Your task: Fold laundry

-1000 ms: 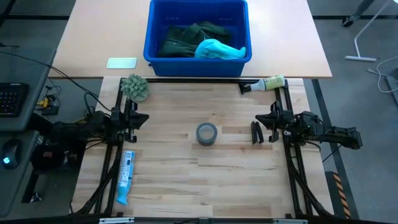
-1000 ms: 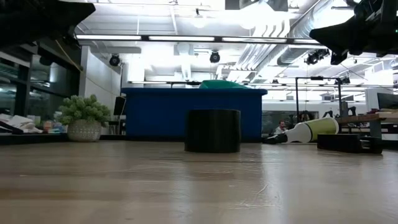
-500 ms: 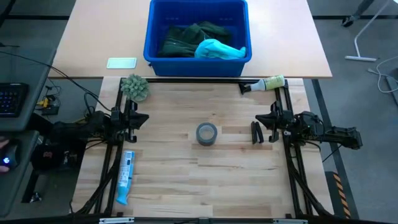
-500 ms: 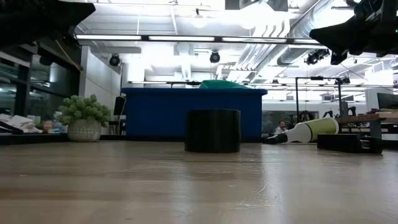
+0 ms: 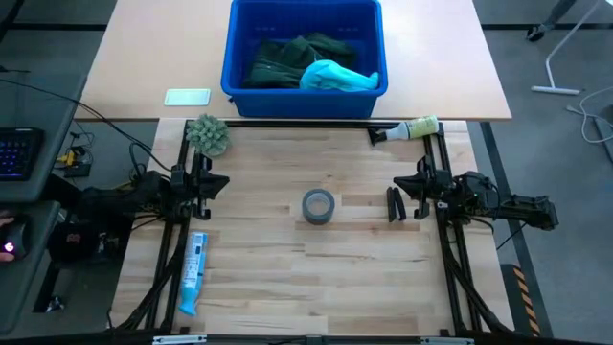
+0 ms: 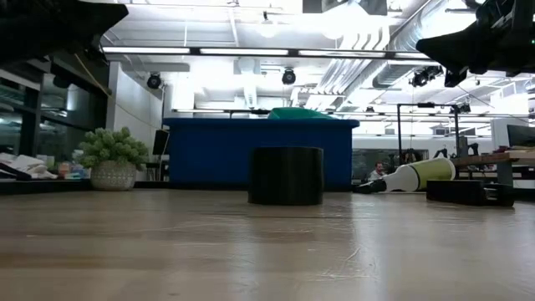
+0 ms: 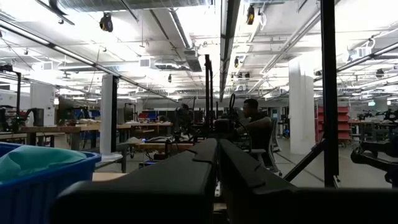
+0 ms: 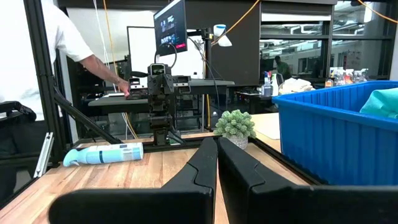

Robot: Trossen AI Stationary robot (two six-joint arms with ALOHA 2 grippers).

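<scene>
The laundry lies in the blue bin (image 5: 305, 88) beyond the table's far edge: dark green garments (image 5: 287, 59) and a turquoise piece (image 5: 337, 77) resting against the bin's right front wall. The turquoise cloth also shows in the left wrist view (image 7: 31, 162) and the right wrist view (image 8: 382, 102). My left gripper (image 5: 222, 182) hovers at the table's left side and is shut (image 7: 217, 155). My right gripper (image 5: 400, 184) hovers at the right side, also shut (image 8: 217, 152). Both are far from the cloth.
A grey tape roll (image 5: 318, 205) stands mid-table, with a black object (image 5: 394, 204) to its right. A green potted plant and a pale bottle (image 5: 412, 127) lie by the far edge, and a blue-white tube (image 5: 193, 271) lies near left. A person (image 8: 62, 43) stands beyond the left side.
</scene>
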